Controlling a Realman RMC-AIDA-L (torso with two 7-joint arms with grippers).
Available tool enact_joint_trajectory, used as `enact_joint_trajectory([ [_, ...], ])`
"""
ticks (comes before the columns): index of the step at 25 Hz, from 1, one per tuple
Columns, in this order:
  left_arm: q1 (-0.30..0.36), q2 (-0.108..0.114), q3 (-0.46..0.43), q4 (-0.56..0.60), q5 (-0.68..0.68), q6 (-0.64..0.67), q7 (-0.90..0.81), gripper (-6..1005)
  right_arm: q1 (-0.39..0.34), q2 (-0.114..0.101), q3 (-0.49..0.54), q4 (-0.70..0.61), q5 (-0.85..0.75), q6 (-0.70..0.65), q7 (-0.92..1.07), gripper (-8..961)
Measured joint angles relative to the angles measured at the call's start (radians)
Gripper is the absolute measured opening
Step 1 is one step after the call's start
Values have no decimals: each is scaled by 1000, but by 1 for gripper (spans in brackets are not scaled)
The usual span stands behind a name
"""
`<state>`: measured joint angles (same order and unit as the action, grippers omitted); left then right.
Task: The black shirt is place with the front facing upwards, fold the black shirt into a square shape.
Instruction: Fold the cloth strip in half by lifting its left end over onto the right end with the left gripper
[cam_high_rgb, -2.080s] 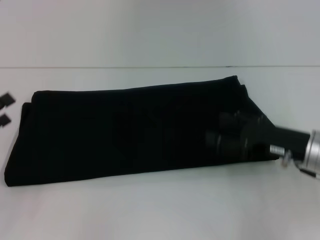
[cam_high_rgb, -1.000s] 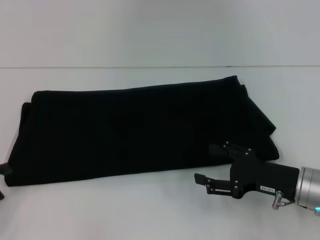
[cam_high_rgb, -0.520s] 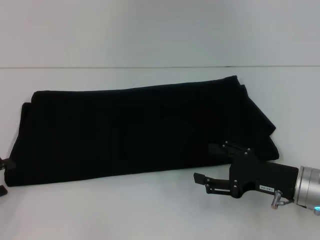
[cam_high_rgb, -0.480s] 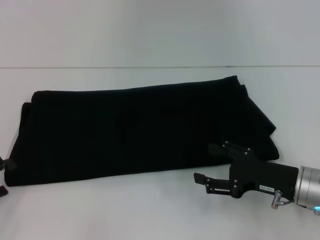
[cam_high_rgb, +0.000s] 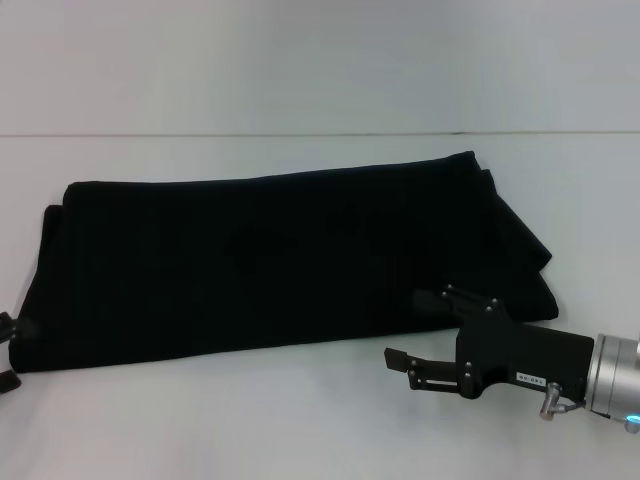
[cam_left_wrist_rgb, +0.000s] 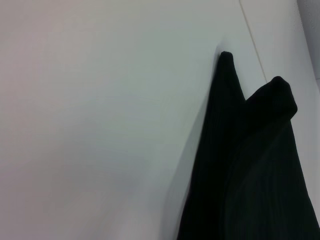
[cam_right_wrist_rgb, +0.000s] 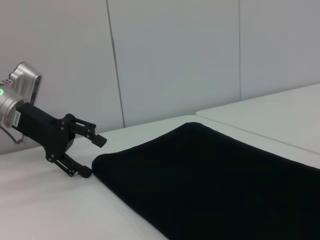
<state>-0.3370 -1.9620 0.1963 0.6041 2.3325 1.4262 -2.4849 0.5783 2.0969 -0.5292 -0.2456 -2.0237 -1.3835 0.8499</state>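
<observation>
The black shirt (cam_high_rgb: 270, 260) lies on the white table, folded lengthwise into a long band with no lettering showing. My right gripper (cam_high_rgb: 408, 328) is open at the band's near right edge; one finger overlaps the cloth and the other is over bare table. It holds nothing. Only the fingertips (cam_high_rgb: 6, 322) of my left gripper show in the head view, at the band's near left corner. The right wrist view shows the left gripper (cam_right_wrist_rgb: 93, 157) open beside that corner of the shirt (cam_right_wrist_rgb: 210, 180). The left wrist view shows two cloth corners of the shirt (cam_left_wrist_rgb: 250, 165) and no fingers.
The white table (cam_high_rgb: 250, 420) has bare surface in front of the shirt and behind it. A pale wall (cam_high_rgb: 300, 60) rises at the table's far edge. Panel walls (cam_right_wrist_rgb: 175, 60) stand behind the left arm.
The right gripper came off the shirt's right end toward the near edge and opened, then stayed almost still. The left fingertips moved down the left side to the near corner.
</observation>
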Motion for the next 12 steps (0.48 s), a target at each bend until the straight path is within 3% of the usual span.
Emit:
enact_joint_trajectory([
  [12,-62,-3,29,-37,1,-49,0,892,1,0,0,2,-1,-5,3,922],
])
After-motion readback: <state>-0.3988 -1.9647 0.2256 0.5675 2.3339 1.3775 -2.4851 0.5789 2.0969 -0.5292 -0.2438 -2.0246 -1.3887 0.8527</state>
